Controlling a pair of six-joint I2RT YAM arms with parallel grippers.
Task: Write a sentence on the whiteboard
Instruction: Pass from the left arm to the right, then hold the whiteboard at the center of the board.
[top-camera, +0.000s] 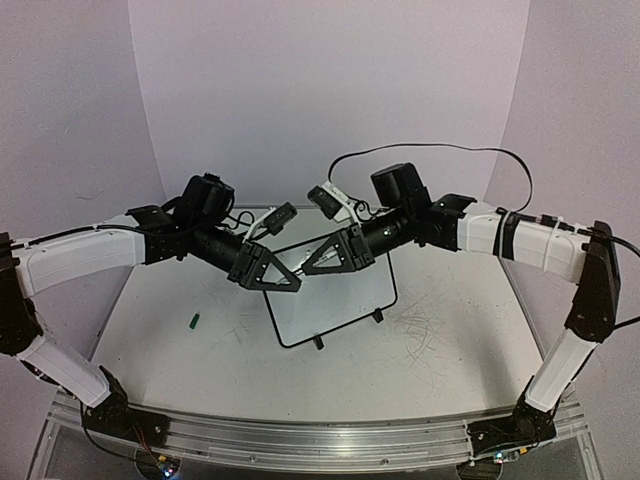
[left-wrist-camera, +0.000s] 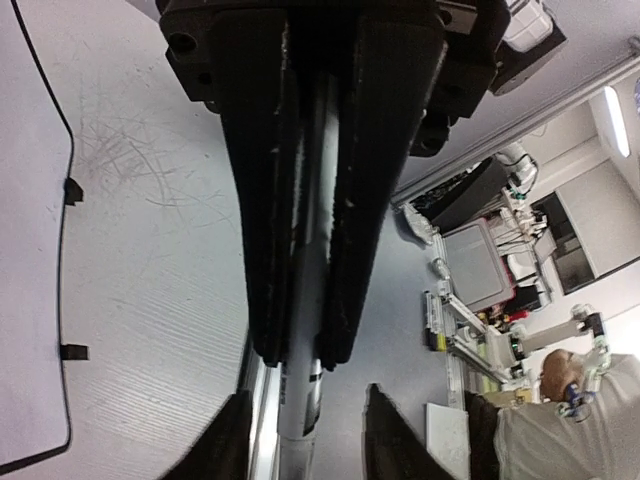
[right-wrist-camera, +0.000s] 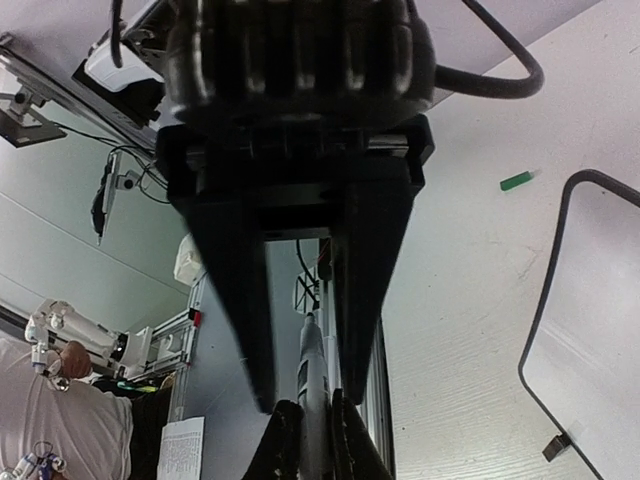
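1. Alu rail, near edge of table; both arm bases bolted on it.
2. White tabletop, w/ grey scuff marks on R side.
3. Small green cap, lying loose on tabletop, L of board and well apart from it.
4. Whiteboard, lying on tabletop at centre, skewed to the table edge. Thin black frame, rounded corners, two black feet on its near edge.
5. Left gripper, above board's L part. Fingers stand apart either side of the grey barrel of a marker.
6. Right gripper, above board, tip-to-tip w/ left gripper. Fingers pressed tight on marker's other end.
7. Black cable, arcs behind R arm, in front of pale backdrop.
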